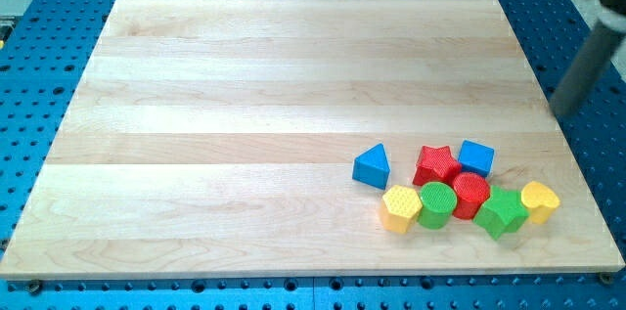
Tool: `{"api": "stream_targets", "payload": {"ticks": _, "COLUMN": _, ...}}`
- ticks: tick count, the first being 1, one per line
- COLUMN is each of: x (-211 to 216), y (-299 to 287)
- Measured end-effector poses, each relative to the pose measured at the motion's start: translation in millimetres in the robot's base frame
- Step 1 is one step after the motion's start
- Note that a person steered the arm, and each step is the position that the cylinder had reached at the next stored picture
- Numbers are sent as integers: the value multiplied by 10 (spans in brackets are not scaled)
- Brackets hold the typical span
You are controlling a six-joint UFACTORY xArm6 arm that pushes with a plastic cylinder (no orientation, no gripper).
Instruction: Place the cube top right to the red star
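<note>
The red star (436, 164) lies at the view's lower right of the wooden board (245, 85). The blue cube (476, 157) sits just right of the star, slightly higher, touching or nearly touching it. My rod comes in blurred at the view's right edge, and my tip (561, 112) is near the board's right edge, above and to the right of the cube, apart from all blocks.
A blue triangle block (372, 166) lies left of the star. Below the star sit a yellow block (400, 208), a green cylinder (436, 203), a red cylinder (470, 194), a green block (503, 212) and a yellow block (539, 200). Blue perforated table surrounds the board.
</note>
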State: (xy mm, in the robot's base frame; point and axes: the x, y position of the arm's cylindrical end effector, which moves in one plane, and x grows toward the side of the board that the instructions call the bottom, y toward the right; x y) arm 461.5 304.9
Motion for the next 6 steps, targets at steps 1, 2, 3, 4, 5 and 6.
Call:
{"api": "stream_targets", "payload": {"ticks": 1, "x": 937, "y": -378}}
{"api": "stream_targets", "payload": {"ticks": 2, "x": 1392, "y": -427}}
{"api": "stream_targets", "payload": {"ticks": 3, "x": 1366, "y": -692}}
{"api": "stream_targets", "payload": {"ticks": 4, "x": 802, "y": -1130}}
{"api": "stream_targets", "payload": {"ticks": 5, "x": -5, "y": -1167}}
{"api": "stream_targets", "payload": {"ticks": 6, "x": 38, "y": -1469}}
